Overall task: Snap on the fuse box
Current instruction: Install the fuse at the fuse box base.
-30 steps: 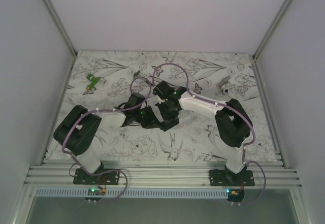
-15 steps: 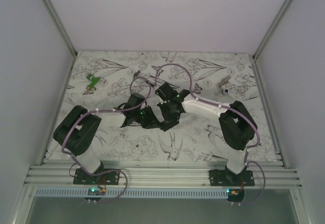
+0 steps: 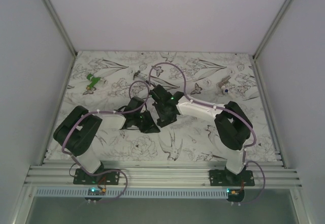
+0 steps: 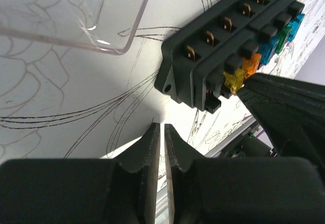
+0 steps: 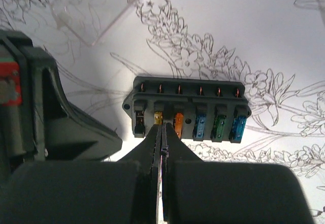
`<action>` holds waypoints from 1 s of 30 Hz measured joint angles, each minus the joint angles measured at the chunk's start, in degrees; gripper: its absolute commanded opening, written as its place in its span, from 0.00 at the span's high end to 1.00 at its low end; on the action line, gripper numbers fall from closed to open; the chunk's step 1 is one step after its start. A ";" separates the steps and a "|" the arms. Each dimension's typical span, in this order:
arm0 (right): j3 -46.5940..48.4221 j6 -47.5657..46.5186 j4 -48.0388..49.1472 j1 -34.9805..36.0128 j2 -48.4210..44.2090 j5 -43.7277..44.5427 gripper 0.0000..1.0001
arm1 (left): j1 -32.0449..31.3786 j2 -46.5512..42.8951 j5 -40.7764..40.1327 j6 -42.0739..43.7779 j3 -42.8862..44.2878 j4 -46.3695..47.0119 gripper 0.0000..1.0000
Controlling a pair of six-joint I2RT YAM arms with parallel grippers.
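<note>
1. Black fuse box point(image 5: 185, 113) lies on the floral sheet point(image 5: 284, 31) at my closed right gripper's point(image 5: 161, 128) twelve o'clock, which points at its fuses point(image 5: 200, 125);
2. I see the left gripper point(image 4: 161, 128) barely ajar, empty; box at its one o'clock.

Black fuse box point(image 5: 188, 99) holds yellow, orange, blue, green fuses point(image 5: 177, 123).

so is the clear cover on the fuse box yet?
Off. The fuse box has its coloured fuses exposed, and the clear cover lies apart from it on the table.
</note>
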 measured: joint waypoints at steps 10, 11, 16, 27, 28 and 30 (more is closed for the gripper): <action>2.75 0.20 2.62 0.72 2.97 5.11 1.00 | 0.13 -0.15 -0.31 -0.50 -0.04 -0.09 0.84; 2.95 0.17 2.89 0.81 3.19 5.68 1.00 | 0.24 -0.28 -0.46 -0.55 -0.11 -0.13 0.84; 3.65 -0.33 4.00 1.11 4.02 7.69 1.00 | 1.25 -2.43 -1.51 -0.33 -1.75 -0.24 0.80; -3.19 -2.34 6.45 1.16 -2.21 4.17 1.00 | 3.34 -12.07 -4.35 0.79 -7.17 -3.69 0.72; -4.09 -2.43 5.60 1.22 -3.30 3.32 1.00 | 3.34 -13.03 -4.39 0.98 -7.32 -4.02 0.70; -5.49 -2.45 3.56 1.44 -5.07 2.03 1.00 | 3.32 -14.84 -4.44 1.20 -7.39 -4.68 0.68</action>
